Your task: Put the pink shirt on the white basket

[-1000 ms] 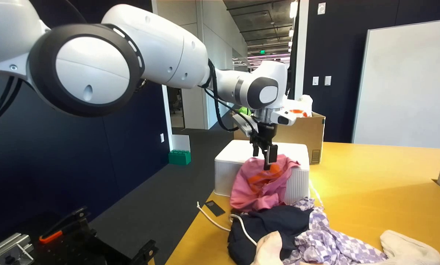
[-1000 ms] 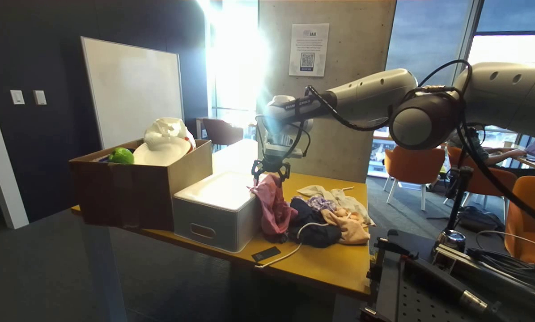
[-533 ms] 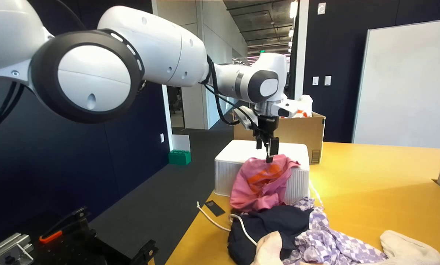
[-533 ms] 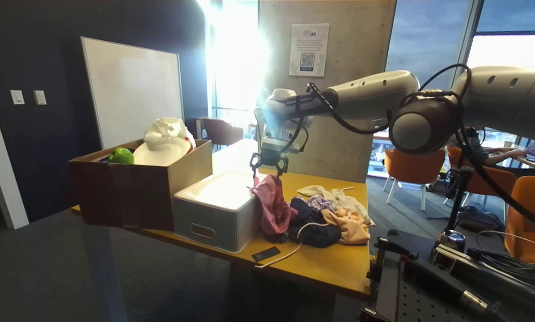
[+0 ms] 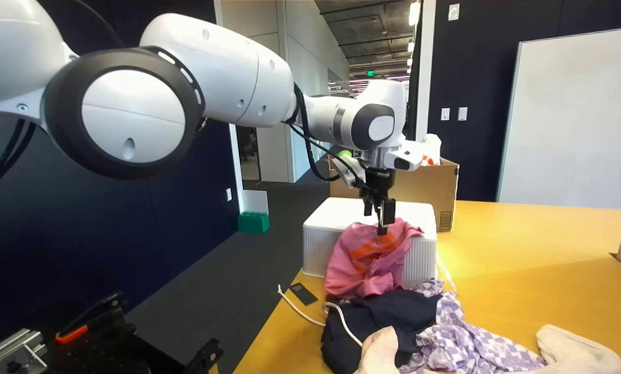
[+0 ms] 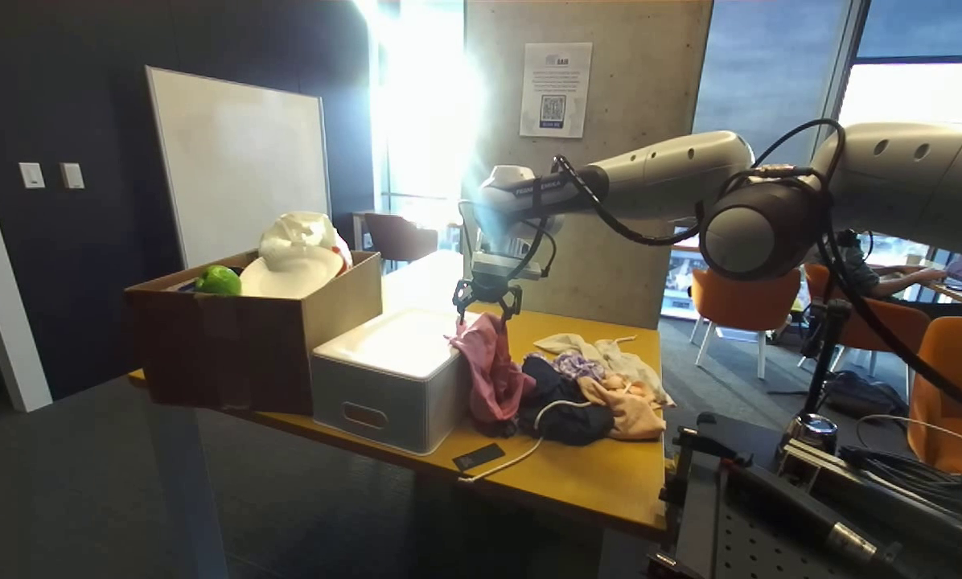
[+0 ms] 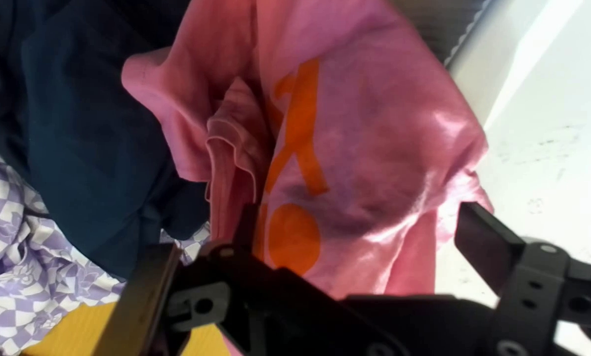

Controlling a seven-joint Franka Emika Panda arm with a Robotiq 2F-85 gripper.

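The pink shirt [image 5: 362,265] with orange print hangs over the side of the white basket [image 5: 318,252] in both exterior views. Its upper edge lies on the basket's flat top, and its lower part reaches the table beside it. In an exterior view the shirt [image 6: 493,386] and basket [image 6: 368,386] also show. My gripper [image 6: 485,318] points down just above the shirt's upper edge. In the wrist view the gripper [image 7: 360,220] is open, with fingers wide apart. The shirt [image 7: 374,133] shows between and below them, and the basket's top [image 7: 537,168] is at the right. I cannot tell whether a fingertip touches the cloth.
A dark navy cloth [image 5: 383,322], a purple checkered cloth [image 5: 476,343] and a peach cloth [image 6: 626,406] lie piled near the shirt. A cardboard box [image 6: 232,354] with items stands behind the basket. A black card [image 6: 478,457] lies near the table's edge.
My gripper has risen a little, then come slightly back down above the shirt. It has stayed open. The shirt and basket have not moved.
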